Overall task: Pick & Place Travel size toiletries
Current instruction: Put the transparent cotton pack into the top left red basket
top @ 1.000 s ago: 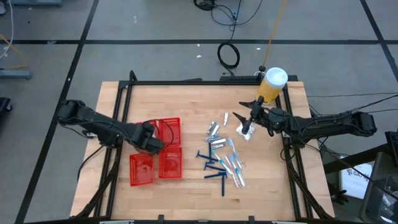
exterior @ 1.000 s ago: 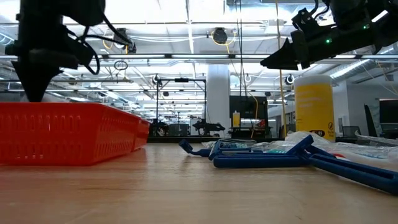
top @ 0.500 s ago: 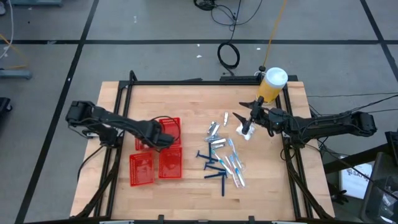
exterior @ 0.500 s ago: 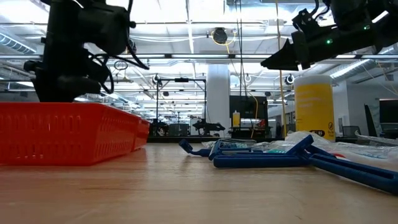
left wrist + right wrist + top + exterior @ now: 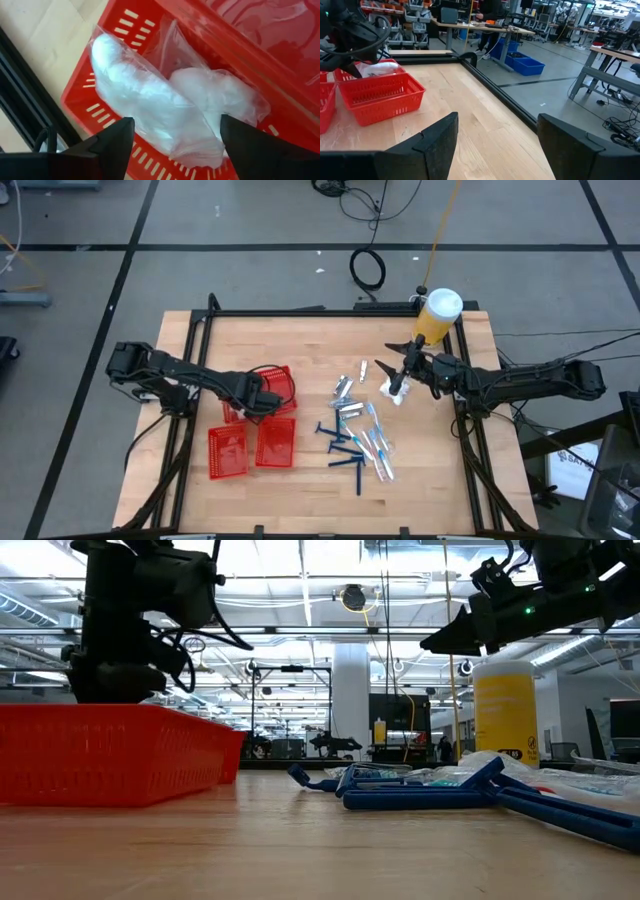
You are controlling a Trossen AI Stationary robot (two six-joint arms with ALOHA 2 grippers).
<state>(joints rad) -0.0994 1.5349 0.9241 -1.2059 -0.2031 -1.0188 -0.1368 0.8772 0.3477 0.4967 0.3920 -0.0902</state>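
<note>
Here, at the table's left, the left gripper (image 5: pixel 268 400) hangs over the rear left of four red mesh baskets (image 5: pixel 268 393), its fingers (image 5: pixel 114 142) spread apart and holding nothing. Directly beneath them, inside that basket, lie white packets in clear wrap (image 5: pixel 150 105), resting on the basket floor and against its wall. Two more red baskets (image 5: pixel 250 448) sit side by side just in front, nearer the table's front edge.

Toward the middle of the wooden table (image 5: pixel 310 480) lies the loose heap of travel size toiletries: small silver tubes (image 5: pixel 346 392) at the back, clear-wrapped toothbrushes (image 5: pixel 376 442) to the right, and dark blue razors (image 5: pixel 345 450) fanned toward the front. In the low view the razors (image 5: pixel 450 795) lie flat on the wood, well apart from the baskets.

Farther right, the right gripper (image 5: pixel 396 376) hovers above the table with its fingers (image 5: pixel 432 137) parted and empty, just over a white packet (image 5: pixel 392 392) at the heap's rear right edge. Behind it, at the back right corner, stands a yellow jar with a white lid (image 5: pixel 438 315).
</note>
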